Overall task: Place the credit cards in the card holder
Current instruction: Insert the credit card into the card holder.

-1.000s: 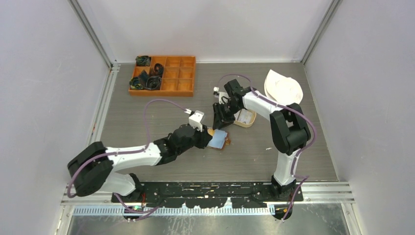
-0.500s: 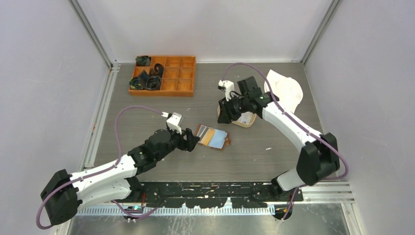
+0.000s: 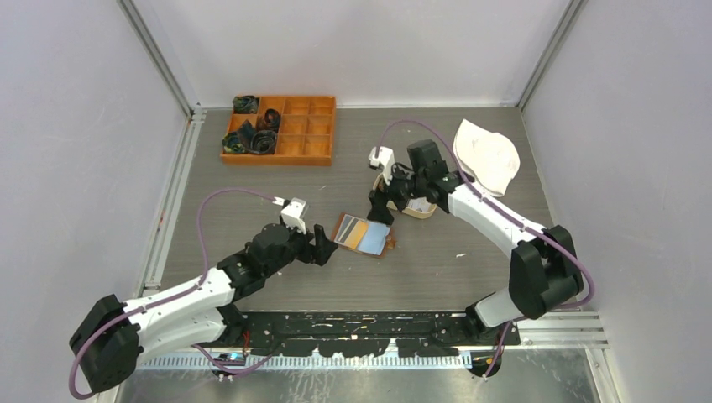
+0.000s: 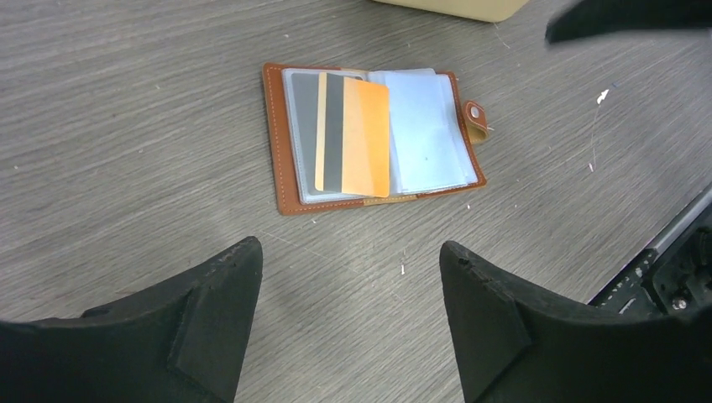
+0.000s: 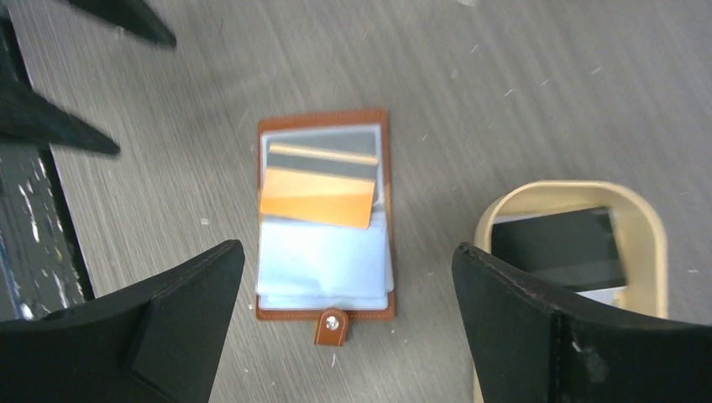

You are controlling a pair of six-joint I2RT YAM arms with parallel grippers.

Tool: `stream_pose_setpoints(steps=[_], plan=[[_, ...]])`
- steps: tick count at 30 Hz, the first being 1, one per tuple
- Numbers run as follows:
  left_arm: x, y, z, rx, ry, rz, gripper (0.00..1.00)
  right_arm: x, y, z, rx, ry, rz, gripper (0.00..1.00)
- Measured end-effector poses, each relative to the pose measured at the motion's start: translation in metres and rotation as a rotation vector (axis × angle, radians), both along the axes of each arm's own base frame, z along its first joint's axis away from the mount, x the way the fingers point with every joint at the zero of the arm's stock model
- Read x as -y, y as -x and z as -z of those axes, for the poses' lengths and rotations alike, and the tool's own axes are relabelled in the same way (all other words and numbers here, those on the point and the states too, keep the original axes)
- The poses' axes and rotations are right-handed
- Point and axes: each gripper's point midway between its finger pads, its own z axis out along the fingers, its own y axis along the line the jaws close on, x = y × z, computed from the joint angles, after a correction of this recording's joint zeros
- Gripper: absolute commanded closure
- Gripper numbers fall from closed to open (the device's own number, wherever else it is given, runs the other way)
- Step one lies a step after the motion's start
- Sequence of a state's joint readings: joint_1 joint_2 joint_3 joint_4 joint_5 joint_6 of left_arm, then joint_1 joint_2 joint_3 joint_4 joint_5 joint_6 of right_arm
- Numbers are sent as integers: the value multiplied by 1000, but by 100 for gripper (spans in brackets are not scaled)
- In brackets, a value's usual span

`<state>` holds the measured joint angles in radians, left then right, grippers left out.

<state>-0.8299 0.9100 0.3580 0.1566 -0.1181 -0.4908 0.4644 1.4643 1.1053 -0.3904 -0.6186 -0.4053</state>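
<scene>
Top external view: card holder (image 3: 363,235) lies open on the worktop (image 3: 252,189) with an orange card (image 4: 353,134) across its sleeves. A black card (image 5: 558,248) sits in the tray (image 5: 571,186). Left end effector (image 3: 327,244) and right end effector (image 3: 379,207) are both spread, empty.

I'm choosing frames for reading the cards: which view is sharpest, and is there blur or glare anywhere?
Left wrist: sharpest, the card holder crisp with no strong glare on its sleeves; only the right gripper at the top right edge looks soft. Right wrist: slightly blurred throughout, the tray rim smeared. Top external: evenly lit, soft shadows, sharp, but everything is small.
</scene>
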Motion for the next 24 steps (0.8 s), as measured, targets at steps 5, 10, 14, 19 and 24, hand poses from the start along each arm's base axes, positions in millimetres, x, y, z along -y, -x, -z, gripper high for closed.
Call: stream_pose_setpoints(steps=[5,10,14,19,24], plan=[[-9,-7,12,-67,36,-48,22,11,35,62,-16,46,-131,1],[-20,-14,37,-198,113,-89,24,18,53,82,61,83,-304,10],[-13,-15,44,-269,167,-73,27,14,54,81,134,98,-377,26],[-7,-14,56,-346,201,-60,31,8,50,82,170,129,-405,50],[-7,-19,64,-395,208,-74,40,1,45,95,184,205,-413,69]])
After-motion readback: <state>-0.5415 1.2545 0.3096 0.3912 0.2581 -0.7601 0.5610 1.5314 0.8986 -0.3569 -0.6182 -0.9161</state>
